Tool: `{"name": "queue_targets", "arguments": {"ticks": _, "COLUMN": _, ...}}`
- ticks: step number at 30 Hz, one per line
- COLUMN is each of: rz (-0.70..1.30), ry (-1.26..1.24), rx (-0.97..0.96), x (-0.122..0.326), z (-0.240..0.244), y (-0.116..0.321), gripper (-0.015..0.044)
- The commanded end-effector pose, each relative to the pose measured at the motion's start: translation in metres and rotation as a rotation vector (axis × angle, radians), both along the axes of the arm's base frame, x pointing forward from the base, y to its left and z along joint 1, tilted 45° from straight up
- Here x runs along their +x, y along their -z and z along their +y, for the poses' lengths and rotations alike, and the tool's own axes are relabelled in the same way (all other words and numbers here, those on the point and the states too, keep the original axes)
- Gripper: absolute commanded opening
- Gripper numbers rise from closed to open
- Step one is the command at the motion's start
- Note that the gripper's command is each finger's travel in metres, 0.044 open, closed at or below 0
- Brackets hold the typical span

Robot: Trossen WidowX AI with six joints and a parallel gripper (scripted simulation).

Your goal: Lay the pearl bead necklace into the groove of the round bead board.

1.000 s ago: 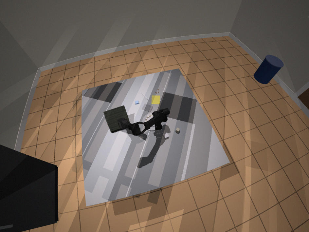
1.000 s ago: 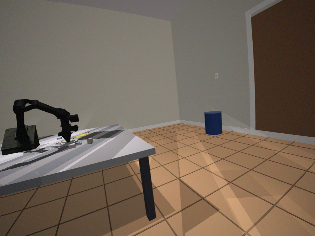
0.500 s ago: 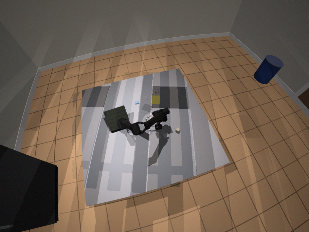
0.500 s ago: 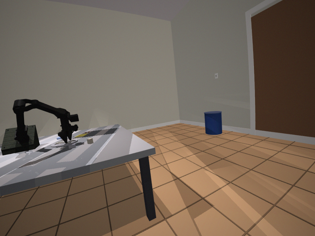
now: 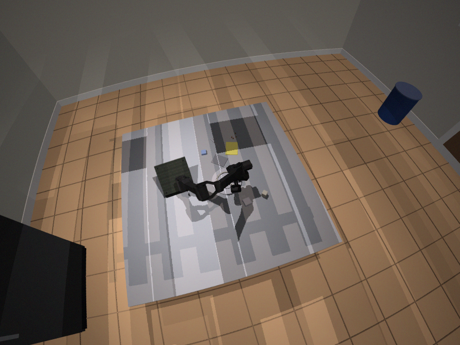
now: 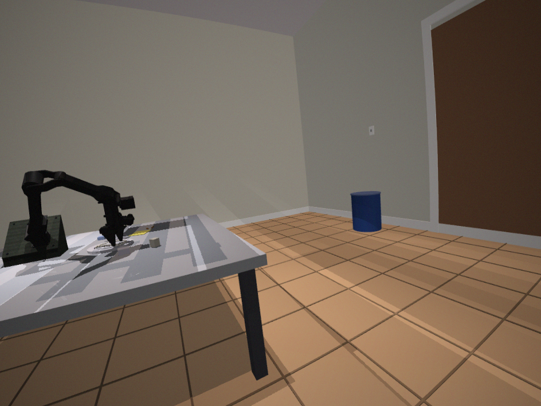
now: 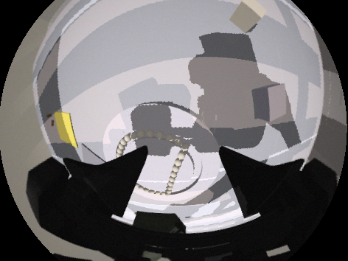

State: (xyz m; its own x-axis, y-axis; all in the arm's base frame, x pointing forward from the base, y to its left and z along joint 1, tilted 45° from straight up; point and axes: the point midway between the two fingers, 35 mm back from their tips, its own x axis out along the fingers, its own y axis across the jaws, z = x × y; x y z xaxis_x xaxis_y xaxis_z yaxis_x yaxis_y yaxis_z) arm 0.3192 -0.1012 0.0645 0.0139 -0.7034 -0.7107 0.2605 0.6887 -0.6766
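The round bead board (image 5: 214, 179) (image 6: 90, 249) (image 7: 110, 127) lies flat on the table, pale with a circular groove. The pearl bead necklace (image 5: 218, 176) (image 6: 105, 246) (image 7: 175, 167) lies on it as a D-shaped loop. In the wrist view its beads curve round the left and far side. On the right a nearly straight run of beads cuts across inside the groove, and the groove's arc shows bare beyond it. My gripper (image 6: 117, 244) (image 7: 184, 150) is open and empty, low over the board. The left fingertip hides part of the necklace's left side.
A beige cube (image 5: 264, 193) (image 6: 154, 242) (image 7: 245, 18) and a pinkish-grey block (image 5: 247, 201) (image 7: 277, 102) lie beyond the board. A yellow square (image 5: 231, 147) (image 7: 64, 129), a thin grey square (image 5: 220, 160) and a blue block (image 5: 203, 152) lie to its side.
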Motion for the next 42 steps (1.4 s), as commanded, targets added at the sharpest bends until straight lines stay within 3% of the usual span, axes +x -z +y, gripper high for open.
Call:
{"name": "queue_targets", "arguments": {"ticks": 1, "rz": -0.021, "ry": 0.018, "rx": -0.003, "x": -0.004, "z": 0.003, "y": -0.001, "gripper": 0.0387}}
{"name": "queue_targets", "arguments": {"ticks": 11, "rz": -0.276, "ry": 0.281, "rx": 0.010, "x": -0.064, "z": 0.047, "y": 0.010, "gripper": 0.0125}}
{"name": "queue_targets", "arguments": {"ticks": 17, "rz": -0.393, "ry": 0.399, "rx": 0.006, "x": -0.094, "z": 0.059, "y": 0.015, "gripper": 0.0120}}
{"name": "queue_targets", "arguments": {"ticks": 42, "rz": -0.393, "ry": 0.399, "rx": 0.006, "x": -0.093, "z": 0.041, "y": 0.033, "gripper": 0.0120}}
